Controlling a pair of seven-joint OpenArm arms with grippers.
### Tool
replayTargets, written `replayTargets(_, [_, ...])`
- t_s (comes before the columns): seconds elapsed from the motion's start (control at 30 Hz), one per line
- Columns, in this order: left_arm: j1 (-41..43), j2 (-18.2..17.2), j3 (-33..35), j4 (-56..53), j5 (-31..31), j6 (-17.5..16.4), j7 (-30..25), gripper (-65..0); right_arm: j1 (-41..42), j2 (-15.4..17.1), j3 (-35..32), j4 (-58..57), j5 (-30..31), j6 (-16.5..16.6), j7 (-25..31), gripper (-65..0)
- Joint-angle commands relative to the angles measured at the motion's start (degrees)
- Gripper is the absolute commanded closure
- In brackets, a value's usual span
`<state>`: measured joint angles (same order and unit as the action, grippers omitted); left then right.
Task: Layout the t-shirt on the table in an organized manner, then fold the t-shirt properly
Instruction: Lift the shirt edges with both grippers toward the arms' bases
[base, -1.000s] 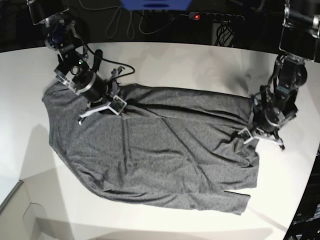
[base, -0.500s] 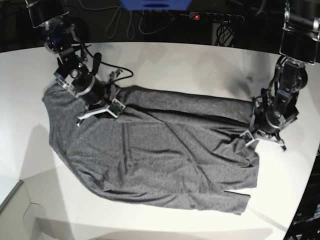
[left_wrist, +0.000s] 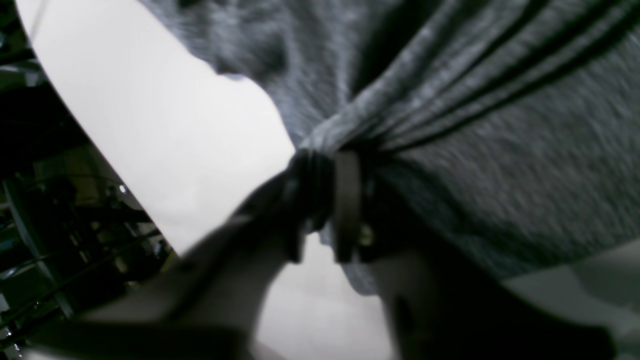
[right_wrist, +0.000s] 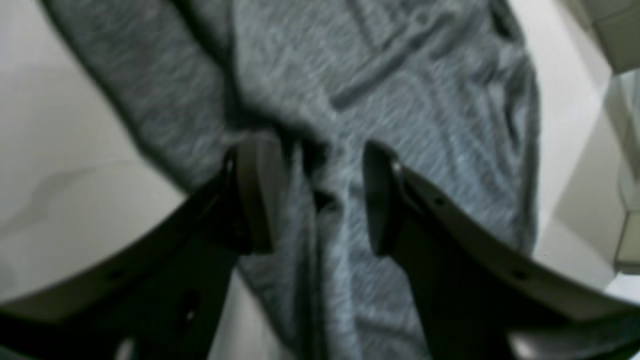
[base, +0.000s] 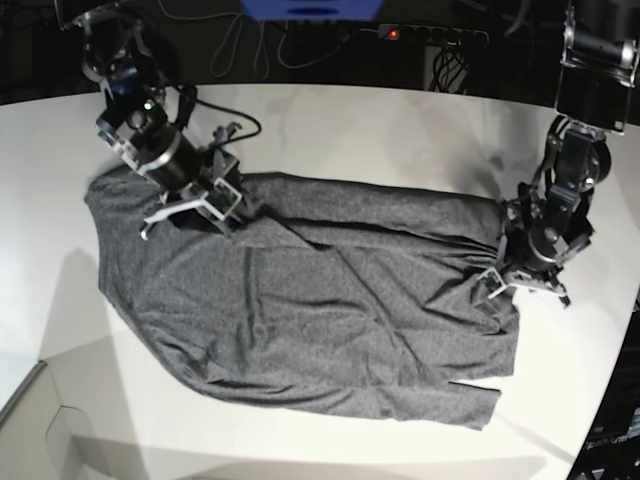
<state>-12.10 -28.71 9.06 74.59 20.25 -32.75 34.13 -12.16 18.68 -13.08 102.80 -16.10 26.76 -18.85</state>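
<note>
1. The right fingers (base: 190, 212) have just sprung apart at 10 o'clock! A second ago they were clamped on the t-shirt (base: 330, 310); now the cloth lies loose between them, gripped by neither.
2. That arm has also risen a little, so I'd call this a let-go after a tug on that edge.
3. Over at 3 o'clock, the left fingers (left_wrist: 325, 200) have hardly moved. They still pinch a gather of cloth, pleats fanning out from the nip, though a slit of daylight shows lower down.
4. The t-shirt lies spread across the middle of the worktop (base: 350, 130), 9 o'clock to 4 o'clock, still creased.
5. My read: layout is nearly done, folding not begun.
6. Containers? A pale box or bin shows in part at the front left corner.
</note>
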Motion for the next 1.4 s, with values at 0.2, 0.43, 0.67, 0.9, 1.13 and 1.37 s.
replayTargets(0.2, [-2.8, -1.31, -0.4, -0.87, 0.36, 0.8, -0.77, -30.4, -4.41, 0.27, 5.92, 1.94, 0.32, -0.43, 1.66, -27.7])
replayTargets(0.43, [-6.14, -0.79, -0.58, -2.81, 0.28, 0.8, -0.85, -37.4, -7.66, 0.27, 7.94, 2.65, 0.32, -0.43, 1.75, -27.7])
replayTargets(0.67, [-5.88, -0.79, -7.08, 2.29, 0.28, 0.53, -0.5, -38.0, -8.45, -2.11, 7.76, 5.99, 0.41, -0.43, 1.75, -28.0])
replayTargets(0.9, [4.41, -2.98, -7.43, 13.72, 0.28, 0.27, -0.33, -37.6, -7.84, -1.93, 1.52, 5.55, 0.41, -0.43, 1.75, -28.0])
replayTargets(1.13, [12.93, -3.25, -7.52, 18.03, 0.28, 0.27, -0.33, -37.4, -2.39, -2.19, -4.19, 4.23, 0.41, -0.43, 1.4, -27.7])
replayTargets(1.37, [14.69, -3.42, -8.05, 14.95, 0.28, 0.44, -0.59, -37.4, 3.94, -4.74, -6.3, -3.33, 0.32, -0.43, 1.4, -27.7])
